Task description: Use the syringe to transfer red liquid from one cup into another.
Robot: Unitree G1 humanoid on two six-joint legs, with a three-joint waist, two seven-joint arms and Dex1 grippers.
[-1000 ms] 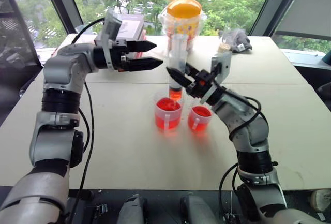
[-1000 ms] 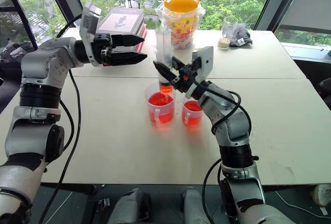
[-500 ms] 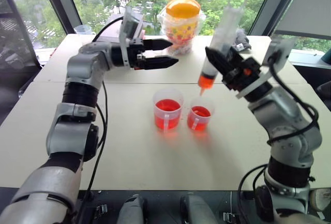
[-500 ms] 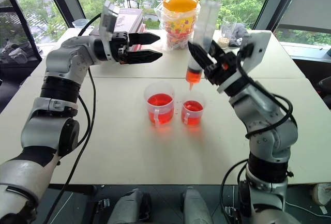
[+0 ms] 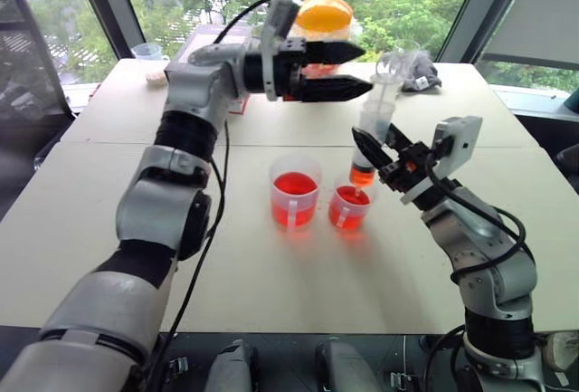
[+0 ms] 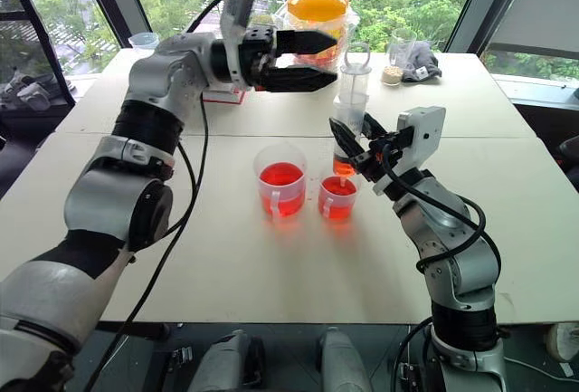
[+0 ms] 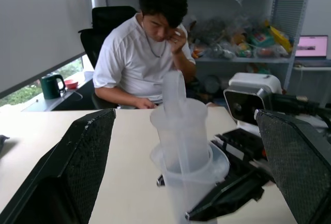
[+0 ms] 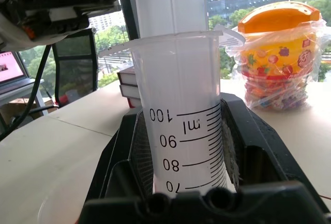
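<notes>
My right gripper (image 5: 374,153) is shut on the barrel of the syringe (image 5: 373,129), which stands nearly upright. Red liquid fills the syringe's low end, and its tip hangs just over the shorter cup (image 5: 348,208), which holds red liquid (image 5: 351,196). To its left stands the taller cup (image 5: 294,190), also with red liquid inside. My left gripper (image 5: 364,69) is open and level, pointing right at the white plunger (image 5: 390,64), which stands just past its fingertips. In the left wrist view the plunger (image 7: 181,131) sits ahead of the two fingers (image 7: 88,157). The printed barrel (image 8: 181,120) shows clamped in the right wrist view.
An orange-lidded jar (image 5: 323,17) in a plastic bag stands at the table's back, behind my left gripper. Books (image 6: 222,93) lie back left, beside a small cup (image 5: 145,51). A dark bundle (image 5: 421,72) lies back right. A person (image 7: 150,53) sits beyond the table.
My right gripper carried the syringe from the taller cup up and across, then lowered it over the shorter cup. My left gripper swept right and slightly up toward the plunger, staying open.
</notes>
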